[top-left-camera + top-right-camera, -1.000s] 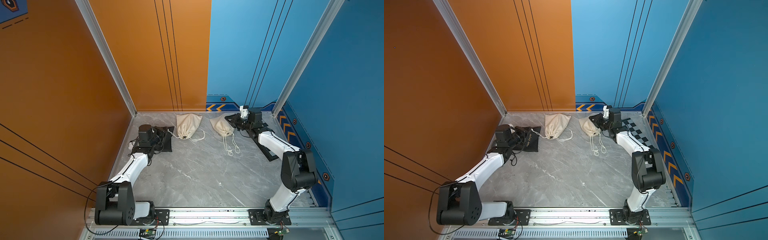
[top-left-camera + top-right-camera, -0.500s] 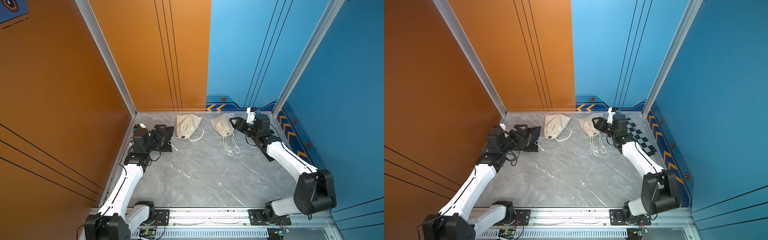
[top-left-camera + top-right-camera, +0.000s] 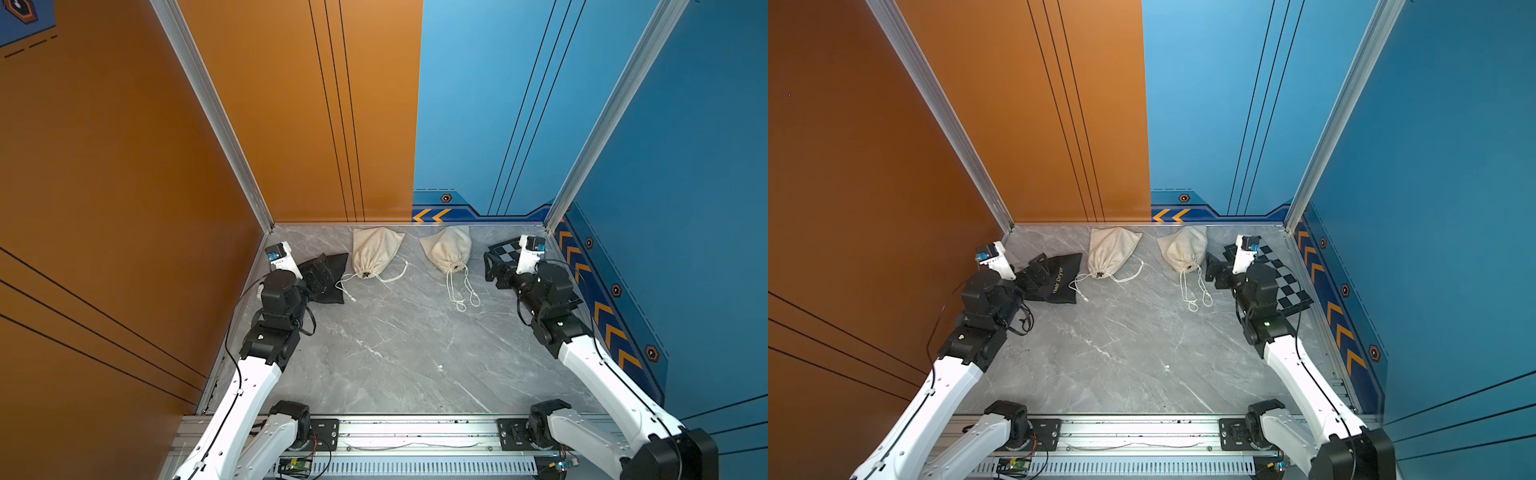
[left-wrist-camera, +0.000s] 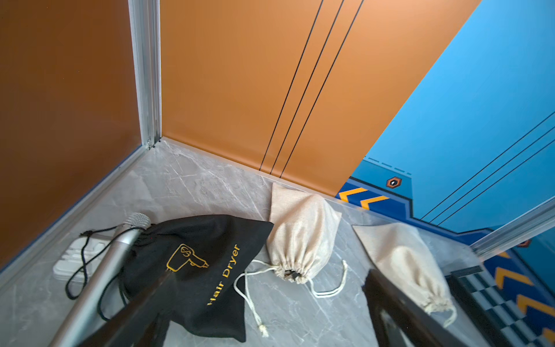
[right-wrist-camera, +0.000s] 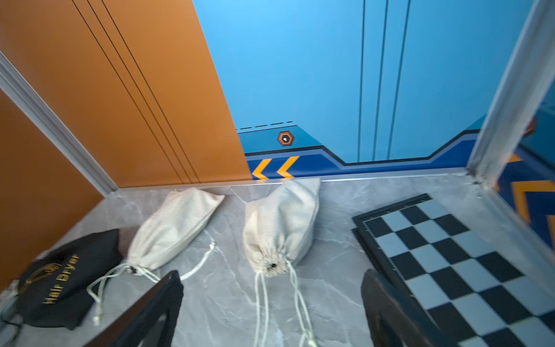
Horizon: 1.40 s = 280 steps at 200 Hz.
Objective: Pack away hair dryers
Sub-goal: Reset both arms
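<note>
**Desk:** What do both top views give you?

**Me:** No hair dryers in the open. Three drawstring pouches lie in the upper middle of the frame, along the far edge of the marble tabletop [image 3: 395, 353]. A black pouch [image 3: 1065, 278] lettered "Hair Dryer" is at the left, then a middle beige pouch [image 3: 374, 253] and a right beige pouch [image 3: 446, 249]. All three look filled, so I judge the dryers are inside, though I can't see one. My left gripper [image 3: 322, 274] overlaps the black pouch, and I can't tell whether it is above the pouch or touching it. Its jaws are spread and hold nothing. My right gripper [image 3: 490, 270] sits just beside the right beige pouch, next to a chessboard [image 3: 1283, 282], and it is likewise spread and empty.

**Desk:** Left wrist?

**Me:** Jaws wide, nothing between them. The black pouch is closest, with a silver rod [image 4: 111, 258] right beside its gathered end. The middle beige pouch lies just past it, mouth drawn shut.

**Desk:** Right wrist?

**Me:** Wide and empty again. The right beige pouch lies straight ahead. Its long axis runs from the far edge toward the arm, with the cinched mouth nearest the gripper.

**Desk:** Which arm takes what?

**Me:** Each outer pouch suits the arm on its own side, and the middle one lies nearer my left. Both beige mouths face the arms, so I'd come at them mouth-first.
</note>
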{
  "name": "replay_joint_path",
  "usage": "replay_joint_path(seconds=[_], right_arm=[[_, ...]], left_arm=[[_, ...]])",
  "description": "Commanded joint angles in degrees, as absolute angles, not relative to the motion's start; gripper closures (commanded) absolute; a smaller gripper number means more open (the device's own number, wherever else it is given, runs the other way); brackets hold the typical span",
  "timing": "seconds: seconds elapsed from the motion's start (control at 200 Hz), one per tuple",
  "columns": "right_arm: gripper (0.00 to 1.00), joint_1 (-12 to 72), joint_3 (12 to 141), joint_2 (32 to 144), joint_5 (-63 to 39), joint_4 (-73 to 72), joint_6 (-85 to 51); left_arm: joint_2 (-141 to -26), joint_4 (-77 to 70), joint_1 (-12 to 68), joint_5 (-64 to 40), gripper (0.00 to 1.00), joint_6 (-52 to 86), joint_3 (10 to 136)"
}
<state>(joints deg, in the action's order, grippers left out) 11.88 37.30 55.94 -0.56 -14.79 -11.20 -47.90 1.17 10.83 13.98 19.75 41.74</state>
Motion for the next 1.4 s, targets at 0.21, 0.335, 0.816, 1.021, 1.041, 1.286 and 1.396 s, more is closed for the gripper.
replay_joint_path(seconds=[0.21, 0.335, 0.816, 1.021, 1.041, 1.286, 1.396], right_arm=[[0.00, 6.02, 22.88, 57.72, 10.79, -31.35, -5.12], [0.00, 4.72, 19.79, 61.07, 11.00, -35.20, -3.43], [0.00, 1.42, 17.78, 76.09, 6.24, -48.40, -3.23], [0.00, 1.06, 17.49, 80.26, 4.80, -52.21, -3.16], [0.00, 1.05, 17.48, 80.47, 4.83, -52.44, -3.16], [0.00, 1.07, 17.02, 83.78, 4.39, -56.17, -3.08], [0.00, 1.79, 16.40, 86.65, 4.08, -59.63, -1.94]], left_arm=[[-56.77, -12.47, 10.17, 24.30, 0.02, 6.66, 29.38], [-62.72, -16.00, 7.79, 23.87, 0.02, 9.15, 27.19], [-76.68, -37.53, 0.08, 19.32, 0.02, 9.14, 21.48], [-80.26, -45.93, -0.09, 15.95, 0.02, 4.90, 19.90], [-81.37, -48.25, -0.16, 15.60, 0.02, 4.90, 19.34], [-89.63, -61.65, 3.25, 13.03, 0.02, -0.91, 17.22], [-89.66, -61.58, 3.34, 13.66, 0.02, -0.80, 17.31]])
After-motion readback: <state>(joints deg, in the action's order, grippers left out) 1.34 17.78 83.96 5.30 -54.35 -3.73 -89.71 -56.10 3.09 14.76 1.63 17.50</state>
